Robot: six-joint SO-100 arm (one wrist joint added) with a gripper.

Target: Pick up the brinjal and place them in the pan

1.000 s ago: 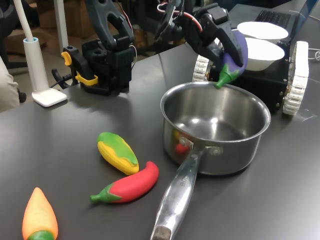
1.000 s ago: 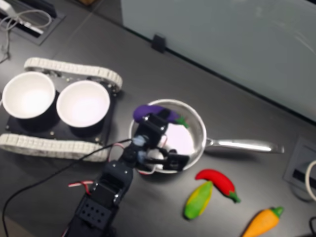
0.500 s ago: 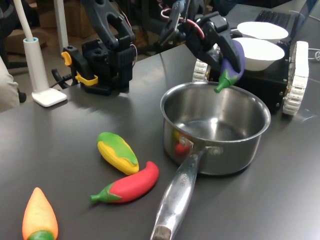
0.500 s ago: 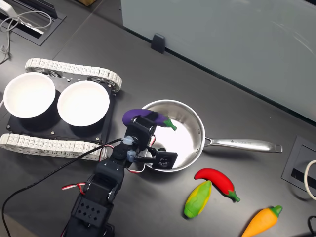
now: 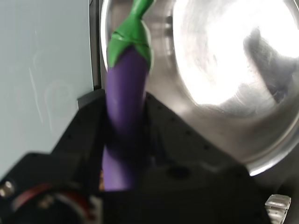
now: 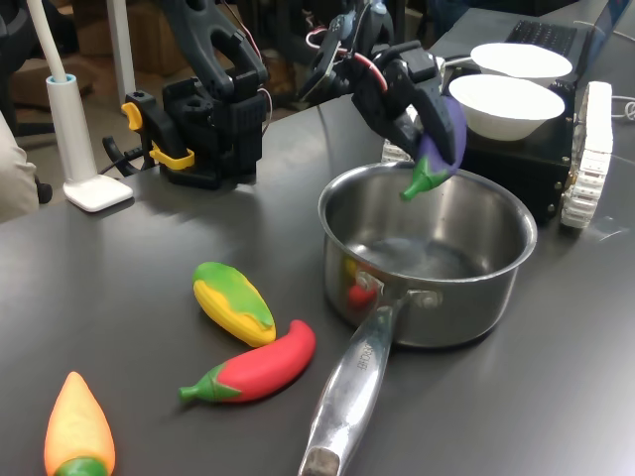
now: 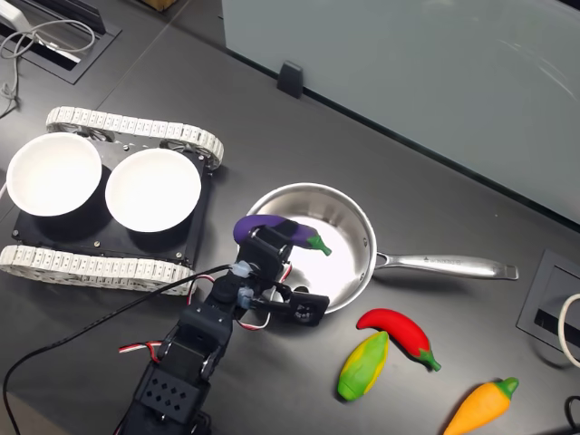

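Brinjal (image 6: 438, 149) over pan (image 6: 496, 288), clamped in gripper (image 6: 422, 124).

Held stem-down above the far rim in the first exterior view. Advisable: carry further over the bowl's middle, lower, then release.

The glossy purple brinjal (image 6: 437, 139) is held in the air over the pan's near-arm rim, tilted with its green stem cap pointing down into the pan (image 6: 496, 288). The shiny steel pan stands upright on the tabletop (image 6: 149, 258), its long handle sticking out above it.
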